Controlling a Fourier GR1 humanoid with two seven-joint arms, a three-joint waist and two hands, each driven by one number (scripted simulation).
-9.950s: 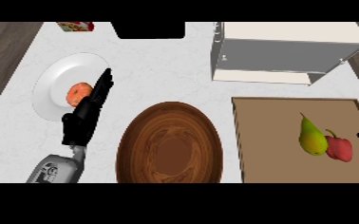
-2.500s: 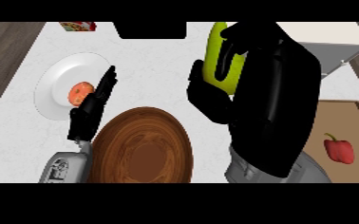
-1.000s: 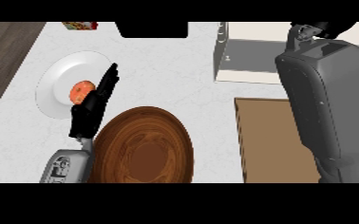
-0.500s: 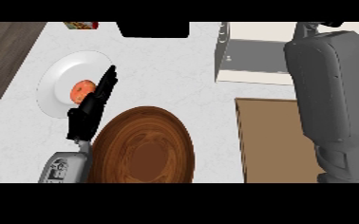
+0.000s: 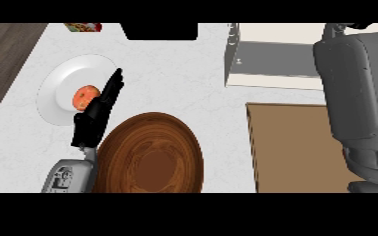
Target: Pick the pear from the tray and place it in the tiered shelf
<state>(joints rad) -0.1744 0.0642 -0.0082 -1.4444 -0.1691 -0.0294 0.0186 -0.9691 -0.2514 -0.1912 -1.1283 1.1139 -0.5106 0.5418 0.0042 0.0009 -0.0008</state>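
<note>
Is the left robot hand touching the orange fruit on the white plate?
Cannot tell. In the head view the left robot hand, fingers straight, overlaps the edge of the orange fruit on the white plate; height above it is unreadable.

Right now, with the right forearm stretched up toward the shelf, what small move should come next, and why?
Probably draw the right forearm back toward the tray. It reaches over the tiered shelf, its hand is out of view, and no pear shows on the tray, so the placement looks likely but unconfirmed. The left hand rests beside the white plate.
</note>
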